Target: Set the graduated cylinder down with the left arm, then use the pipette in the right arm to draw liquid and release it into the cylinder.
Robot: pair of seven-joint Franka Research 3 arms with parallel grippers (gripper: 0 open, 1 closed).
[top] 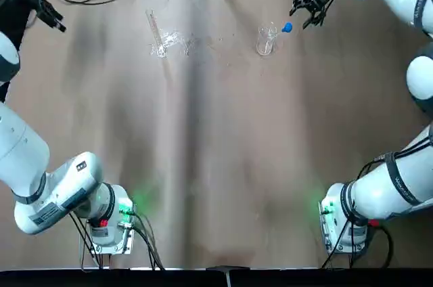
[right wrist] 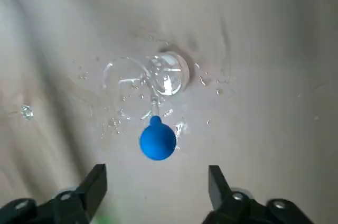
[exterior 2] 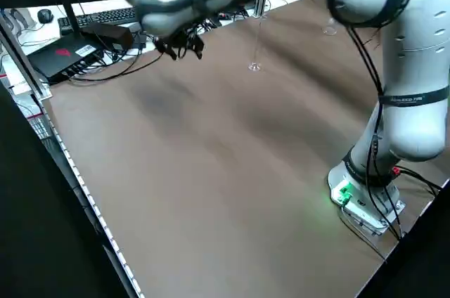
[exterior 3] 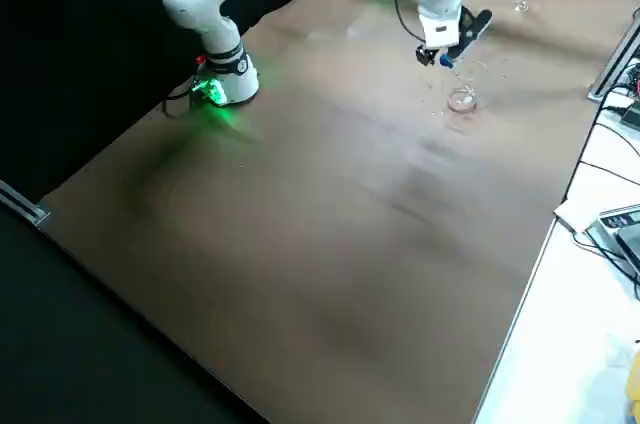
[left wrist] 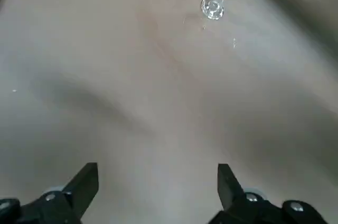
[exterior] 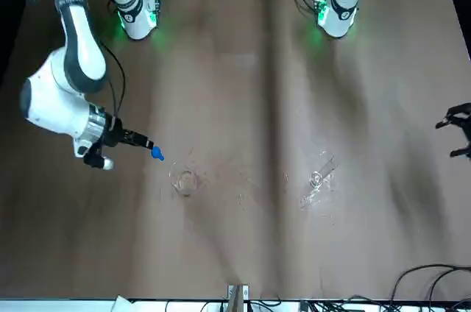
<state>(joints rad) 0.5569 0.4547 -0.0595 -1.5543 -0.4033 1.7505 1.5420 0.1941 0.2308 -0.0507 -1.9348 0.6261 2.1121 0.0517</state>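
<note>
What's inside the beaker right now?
The pipette's glass stem leans into the beaker, its blue bulb outside. Its tip and any liquid level can't be made out through the glare.

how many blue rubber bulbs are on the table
1. The blue bulb tops the pipette, which stands in the clear beaker, in front of the right gripper. I see no other, and nothing that could hide one nearby.
</note>
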